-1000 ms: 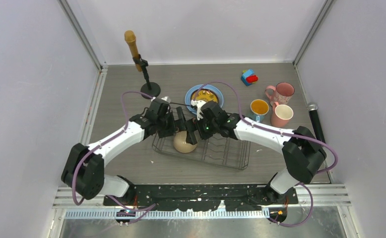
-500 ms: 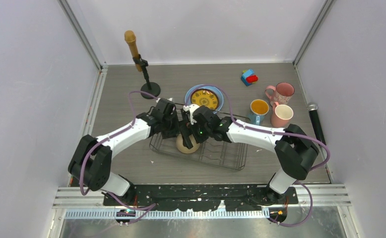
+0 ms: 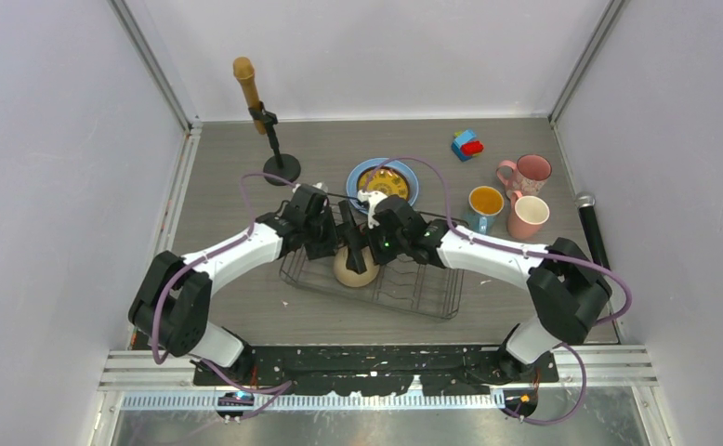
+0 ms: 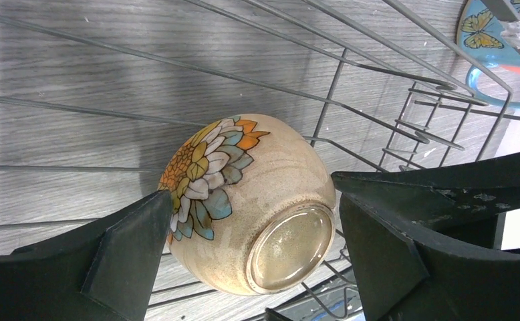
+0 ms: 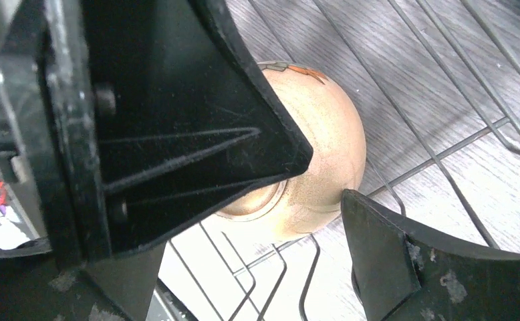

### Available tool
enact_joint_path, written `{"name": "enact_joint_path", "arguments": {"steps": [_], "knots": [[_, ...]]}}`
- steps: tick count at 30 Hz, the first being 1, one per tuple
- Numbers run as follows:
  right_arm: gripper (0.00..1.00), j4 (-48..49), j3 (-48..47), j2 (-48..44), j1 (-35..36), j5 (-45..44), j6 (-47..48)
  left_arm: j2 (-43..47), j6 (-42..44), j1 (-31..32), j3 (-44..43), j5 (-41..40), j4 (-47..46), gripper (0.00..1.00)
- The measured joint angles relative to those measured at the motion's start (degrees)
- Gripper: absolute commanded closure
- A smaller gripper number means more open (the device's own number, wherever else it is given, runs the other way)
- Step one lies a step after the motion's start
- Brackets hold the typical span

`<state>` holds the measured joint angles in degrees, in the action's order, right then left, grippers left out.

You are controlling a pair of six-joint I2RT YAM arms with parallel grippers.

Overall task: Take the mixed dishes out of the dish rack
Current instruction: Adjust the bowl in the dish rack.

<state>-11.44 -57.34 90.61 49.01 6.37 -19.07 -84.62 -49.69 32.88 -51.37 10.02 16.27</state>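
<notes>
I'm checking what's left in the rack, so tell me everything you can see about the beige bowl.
The beige bowl looks like speckled glazed ceramic, with a painted flower in orange, yellow, white and blue-grey on one side and a shiny foot ring. It lies tipped over, foot towards the left wrist camera, on the wires of the dish rack. The left claw and right claw, both open, straddle it; whether a finger touches it is unclear.

left end effector (image 4: pixel 252 194): jaws wide | right end effector (image 5: pixel 325 177): jaws wide
</notes>
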Motion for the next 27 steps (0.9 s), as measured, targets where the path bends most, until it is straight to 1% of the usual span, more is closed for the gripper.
{"name": "enact_joint_path", "arguments": {"steps": [8, 10, 14, 19, 27], "knots": [[0.0, 8.02, 4.63, -4.26, -2.84, 8.92, -6.58, 1.2, -2.27, 0.0, 1.62, 1.68, -0.35, 0.01], [0.0, 10.03, 4.66, -4.48, -2.84, 10.21, -7.45, 1.29, -2.69, 0.17, 2.05, 2.69, -0.46, 0.01], [0.0, 10.97, 5.46, -5.64, -3.06, 11.26, -8.74, 1.79, -3.67, 0.26, 2.56, 3.74, -0.59, 0.01], [0.0, 10.1, 5.51, -7.61, -3.06, 9.57, -7.87, 2.25, -1.81, 0.37, 2.03, 4.09, 0.46, 0.01], [0.0, 6.58, 5.88, -19.47, -2.43, -0.92, -2.67, 3.61, 10.19, 2.54, -5.86, 0.17, 10.16, 0.01]]}}
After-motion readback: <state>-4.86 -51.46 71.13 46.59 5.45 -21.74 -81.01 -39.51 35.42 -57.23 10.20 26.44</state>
